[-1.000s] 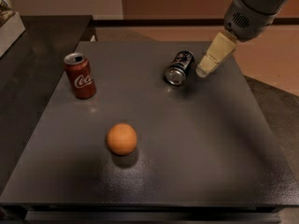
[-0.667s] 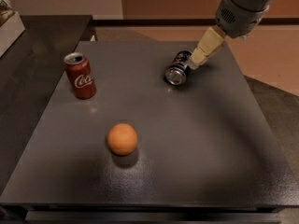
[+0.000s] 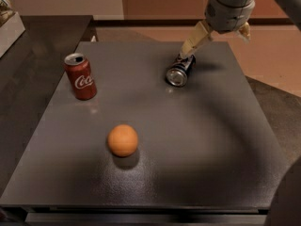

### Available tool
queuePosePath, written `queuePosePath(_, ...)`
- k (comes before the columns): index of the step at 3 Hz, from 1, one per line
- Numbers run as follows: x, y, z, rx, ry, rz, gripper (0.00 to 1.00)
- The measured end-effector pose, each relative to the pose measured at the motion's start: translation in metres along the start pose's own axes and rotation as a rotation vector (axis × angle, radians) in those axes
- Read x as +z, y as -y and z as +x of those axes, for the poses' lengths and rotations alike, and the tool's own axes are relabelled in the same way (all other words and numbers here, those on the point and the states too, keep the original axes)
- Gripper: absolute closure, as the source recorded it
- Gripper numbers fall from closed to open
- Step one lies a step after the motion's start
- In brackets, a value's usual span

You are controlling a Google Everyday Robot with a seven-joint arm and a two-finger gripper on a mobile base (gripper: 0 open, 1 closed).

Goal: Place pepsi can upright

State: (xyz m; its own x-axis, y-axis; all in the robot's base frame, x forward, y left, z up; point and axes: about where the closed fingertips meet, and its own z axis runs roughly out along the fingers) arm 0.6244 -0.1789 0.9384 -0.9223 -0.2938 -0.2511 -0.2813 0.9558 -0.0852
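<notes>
- Pepsi can [image 3: 179, 71]: dark navy, silver-ended, lay on its side near the worktop's [image 3: 202, 145] far edge.
- My gripper [image 3: 215, 44] hung over its far end, fingers released.

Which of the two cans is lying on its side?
The dark blue pepsi can, beside the gripper at the far right; the red Coca-Cola can stands upright on the left.

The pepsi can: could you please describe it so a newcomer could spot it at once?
On the dark table, look to the far side, right of centre, just below the gripper. The pepsi can lies on its side, dark navy with a silver end, unlike the upright red Coca-Cola can at left and the orange in front.
</notes>
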Motion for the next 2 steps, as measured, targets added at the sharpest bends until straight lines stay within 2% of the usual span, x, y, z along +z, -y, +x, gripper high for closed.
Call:
queuePosePath(1,0.0119,-0.0005,-0.0148,0.153,-0.019,0.008,0.00)
queuePosePath(2,0.0134,-0.0009,-0.0179,0.152,-0.010,0.007,0.00)
